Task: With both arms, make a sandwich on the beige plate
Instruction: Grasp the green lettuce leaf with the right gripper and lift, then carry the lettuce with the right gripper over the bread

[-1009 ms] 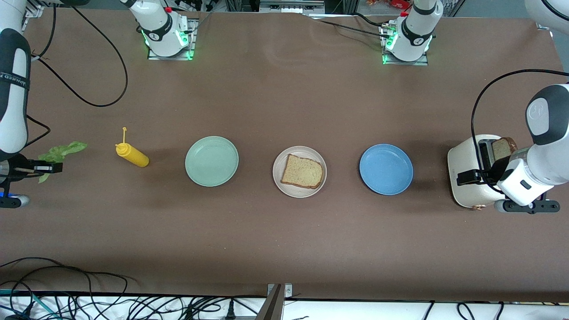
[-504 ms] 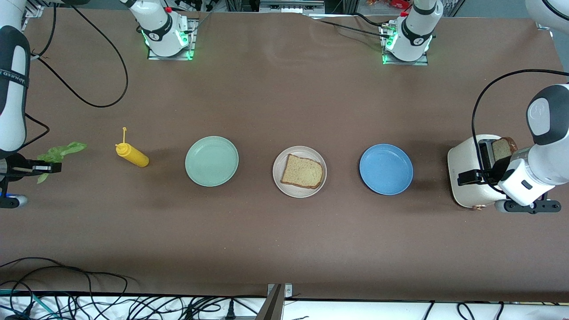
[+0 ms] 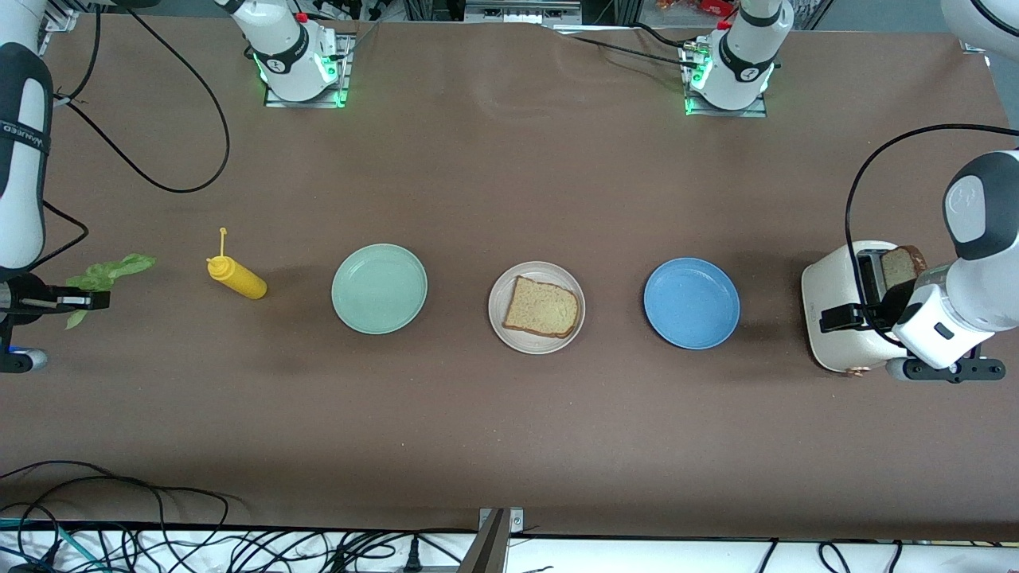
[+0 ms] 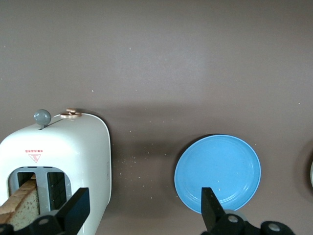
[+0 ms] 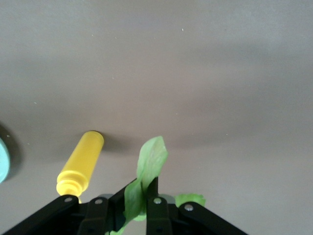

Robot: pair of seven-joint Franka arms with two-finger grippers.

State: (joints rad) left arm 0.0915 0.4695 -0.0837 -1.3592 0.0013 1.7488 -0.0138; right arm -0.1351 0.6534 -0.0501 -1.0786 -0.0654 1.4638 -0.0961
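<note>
Partial lettering "ARKED" on the right arm [image 3: 24,143]; small unreadable red mark on the toaster [image 4: 34,155]

We see the beige plate [image 3: 536,307], round and shallow with a raised rim, sitting flat on the tabletop between a mint-green plate [image 3: 379,288] and a blue plate [image 3: 691,302]. One tan, brown-crusted bread slice [image 3: 540,307] lies flat on it. A second bread slice [image 3: 901,267] stands upright in a slot of the white toaster [image 3: 833,304] at the left arm's end. The ruffled green lettuce leaf [image 5: 146,172] is pinched in the right gripper [image 5: 138,199] at the right arm's end.
</note>
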